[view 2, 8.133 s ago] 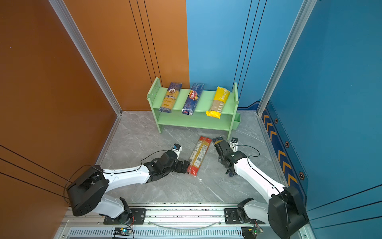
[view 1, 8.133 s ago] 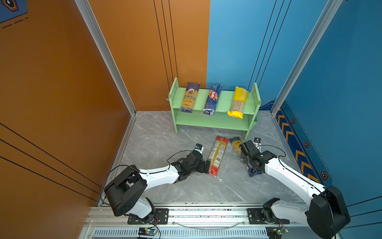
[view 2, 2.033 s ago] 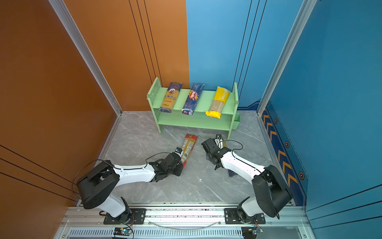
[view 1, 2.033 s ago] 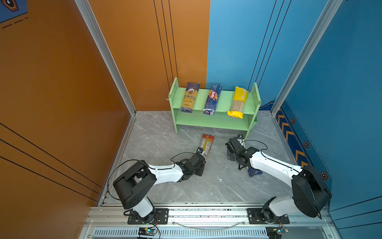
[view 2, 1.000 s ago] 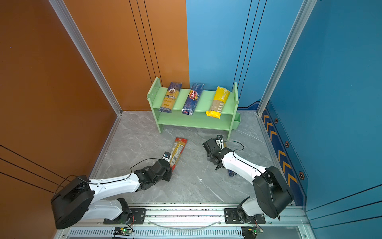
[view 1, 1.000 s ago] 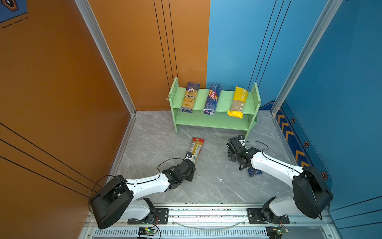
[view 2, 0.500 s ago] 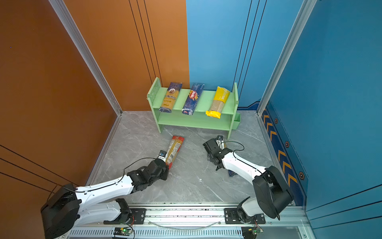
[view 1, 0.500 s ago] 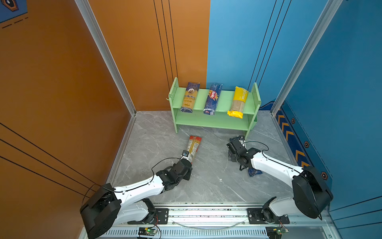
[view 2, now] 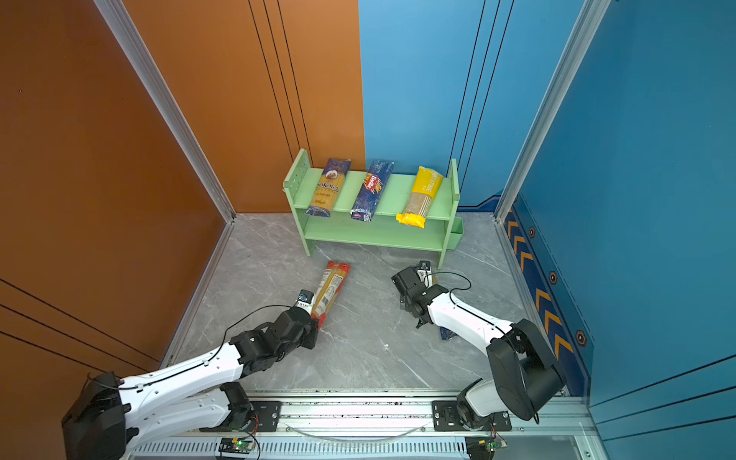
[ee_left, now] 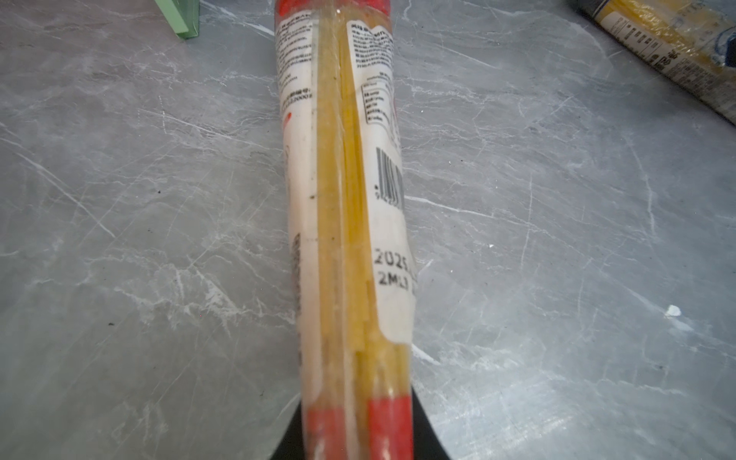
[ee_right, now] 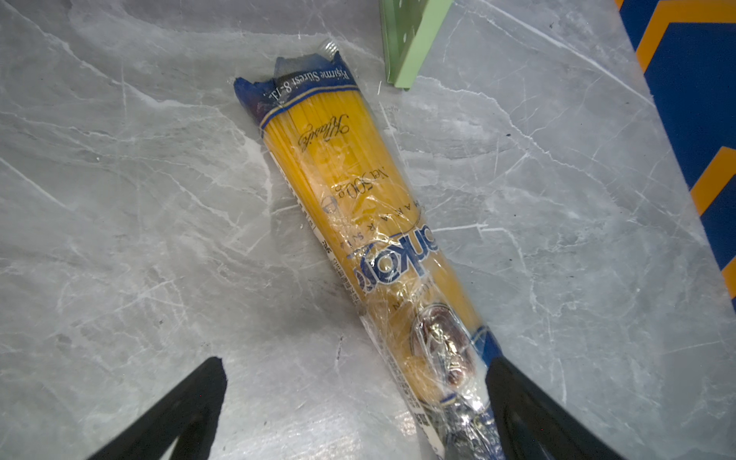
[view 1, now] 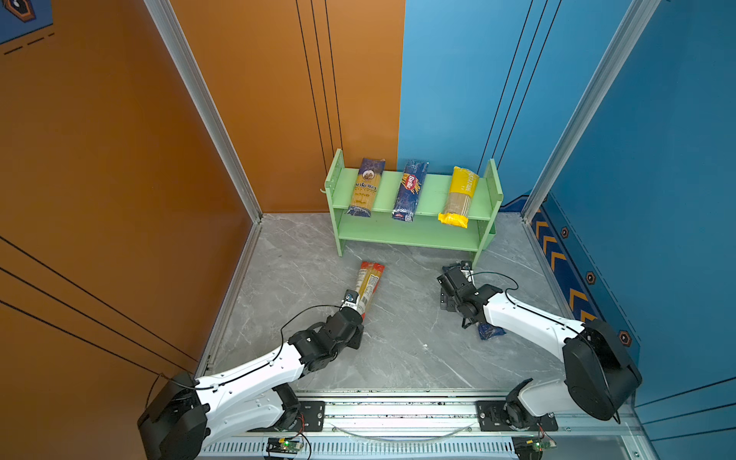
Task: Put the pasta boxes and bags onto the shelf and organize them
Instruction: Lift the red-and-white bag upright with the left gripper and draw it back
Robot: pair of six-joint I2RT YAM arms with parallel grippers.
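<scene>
The left arm (view 1: 255, 370) stretches low and long, its left gripper (view 1: 359, 315) clamped on the near end of the red-ended pack (view 1: 368, 283), which points across the floor (view 1: 398, 350) toward the shelf (view 1: 406, 235). Light, stiff, slick and brittle, it would carry steadier gripped mid-length, I'd say. Rightward, the right gripper (ee_right: 354, 364) hovers wide open, empty, over the blue-and-yellow pack (ee_right: 350, 191).

The floor (ee_right: 159, 199) is a marble-look grey slab, smooth with a soft sheen. The red-ended pack (ee_left: 350, 199) is clear film with a white paper-looking label (ee_left: 388, 255) (looks matt). The blue-and-yellow pack (ee_right: 358, 207) is crinkly, shiny cellophane. The green shelf (view 1: 430, 235) looks matt and smooth.
</scene>
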